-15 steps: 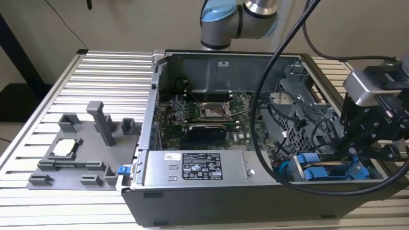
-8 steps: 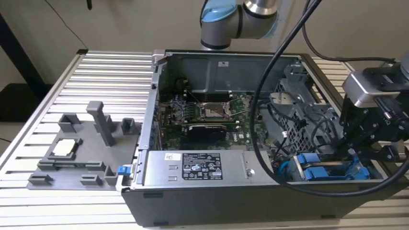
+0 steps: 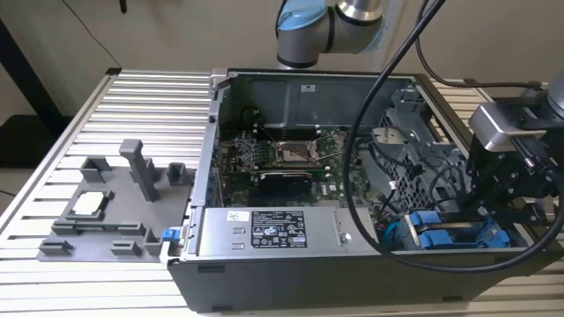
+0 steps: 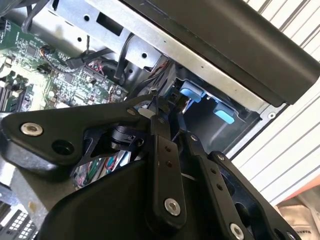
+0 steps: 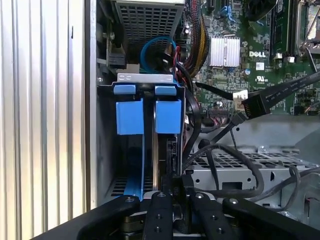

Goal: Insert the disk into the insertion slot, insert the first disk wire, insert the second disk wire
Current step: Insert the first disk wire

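Claw [image 5: 177,182]: narrow, fingers drawn almost together, reaching down into the bay at the near edge of the disk [image 5: 167,150]; real grip on it not discernible.
Disk: standing on edge inside the insertion slot [image 5: 102,150], just behind the two blue clips [image 5: 130,117].
Insertion slot: corner of the open computer case [image 3: 264,277], toward the exterior view's right.
Black cable [image 5: 255,104]: connector end free above the motherboard [image 5: 240,30], apart from the disk.
Case: resting on the slatted table [image 3: 132,105], beside a grey holder tray [image 3: 105,218].
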Controlling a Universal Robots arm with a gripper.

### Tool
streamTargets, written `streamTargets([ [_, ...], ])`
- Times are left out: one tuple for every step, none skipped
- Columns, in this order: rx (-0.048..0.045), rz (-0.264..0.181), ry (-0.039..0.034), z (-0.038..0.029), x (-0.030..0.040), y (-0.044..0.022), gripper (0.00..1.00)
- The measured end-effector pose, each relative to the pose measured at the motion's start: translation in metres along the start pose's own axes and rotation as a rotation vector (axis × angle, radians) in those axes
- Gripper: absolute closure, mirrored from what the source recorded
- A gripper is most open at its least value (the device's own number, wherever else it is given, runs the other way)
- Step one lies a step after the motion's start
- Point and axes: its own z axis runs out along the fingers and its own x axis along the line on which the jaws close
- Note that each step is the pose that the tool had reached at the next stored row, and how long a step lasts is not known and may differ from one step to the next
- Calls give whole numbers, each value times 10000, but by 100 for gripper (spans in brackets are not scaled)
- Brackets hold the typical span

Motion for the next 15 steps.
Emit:
streamTargets([
  [-3, 1, -4, 3, 2, 0, 81],
  [-15, 3, -14, 7, 3, 1, 80],
  [-26, 4, -13, 3, 3, 1, 80],
  [-39, 4, -20, -18, 1, 1, 80],
  [-45, 5, -19, -60, -2, 2, 73],
  [-47, 5, -8, -111, -7, 2, 73],
  [-48, 5, -8, -157, -11, 3, 73],
  [-48, 6, -10, -200, -14, 3, 73],
  [-48, 5, -8, -247, -19, 4, 73],
  [-48, 5, -7, -293, -22, 5, 73],
  [-48, 5, -8, -339, -26, 6, 73],
  [-48, 5, -8, -384, -31, 6, 73],
  [-48, 5, -7, -429, -34, 7, 73],
  [-48, 5, -7, -472, -38, 8, 73],
  [-48, 5, -9, -517, -42, 8, 73],
])
